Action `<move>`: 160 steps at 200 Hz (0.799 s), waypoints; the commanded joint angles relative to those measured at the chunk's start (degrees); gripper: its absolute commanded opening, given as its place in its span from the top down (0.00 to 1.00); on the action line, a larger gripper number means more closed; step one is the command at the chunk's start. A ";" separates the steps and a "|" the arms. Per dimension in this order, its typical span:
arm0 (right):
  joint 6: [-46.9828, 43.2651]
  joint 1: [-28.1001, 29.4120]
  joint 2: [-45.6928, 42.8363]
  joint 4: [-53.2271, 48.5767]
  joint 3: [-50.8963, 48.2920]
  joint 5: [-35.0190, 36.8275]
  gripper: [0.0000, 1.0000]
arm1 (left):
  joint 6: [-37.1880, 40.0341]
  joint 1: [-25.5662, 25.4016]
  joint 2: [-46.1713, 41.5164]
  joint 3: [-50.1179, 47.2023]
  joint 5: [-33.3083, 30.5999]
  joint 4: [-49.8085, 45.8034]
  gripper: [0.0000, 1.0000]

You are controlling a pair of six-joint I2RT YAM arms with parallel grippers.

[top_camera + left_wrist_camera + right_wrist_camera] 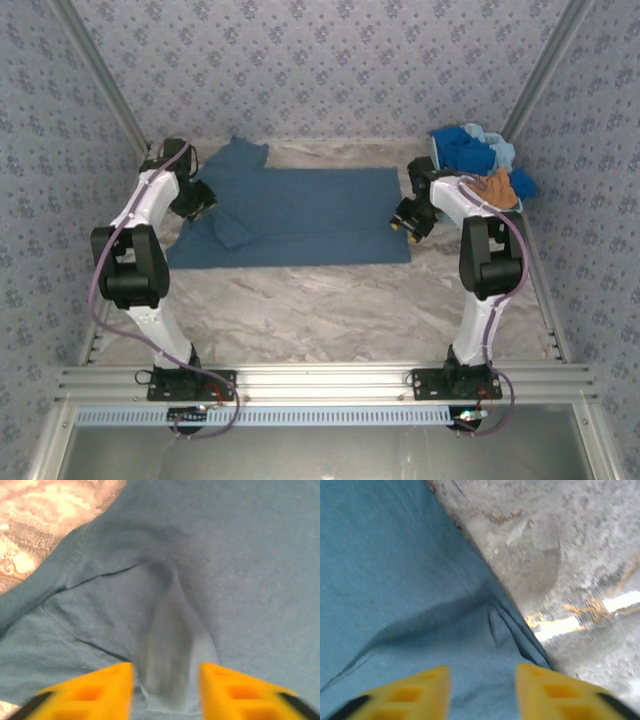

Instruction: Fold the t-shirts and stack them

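A dusty slate-blue t-shirt [310,215] lies spread flat across the marble table [330,310], one sleeve [235,155] reaching toward the back left. My left gripper [203,203] sits on its left side near the other sleeve. In the left wrist view a raised ridge of cloth [172,630] runs in between the yellow fingers [107,692], which are open around it. My right gripper [408,222] is at the shirt's right edge. Creases [497,622] in the right wrist view converge between its fingers [547,690], which are open over the cloth next to bare table [560,555].
A heap of other shirts sits in the back right corner: bright blue [460,148], light blue [498,150] and orange-brown [498,185]. Patterned walls close in the back and sides. Bare marble stretches in front of the shirt to the arm bases.
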 commanded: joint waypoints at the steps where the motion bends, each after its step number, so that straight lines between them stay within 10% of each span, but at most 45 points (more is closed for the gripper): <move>1: -2.04 -0.51 -1.35 -1.28 1.98 1.05 0.41 | -0.81 0.89 -2.33 0.98 -1.49 -1.65 0.48; 24: -2.74 -0.37 -6.49 0.14 -3.08 2.96 0.39 | -2.53 1.79 -7.80 -5.15 -1.17 -1.28 0.49; 78: -2.03 4.23 -11.36 9.00 -17.65 -1.54 0.74 | -8.05 7.03 -10.88 -23.46 7.88 8.09 0.85; 160: -4.30 5.69 -0.96 1.53 -12.81 2.33 0.78 | -13.29 7.81 -5.93 -29.91 3.83 10.65 0.86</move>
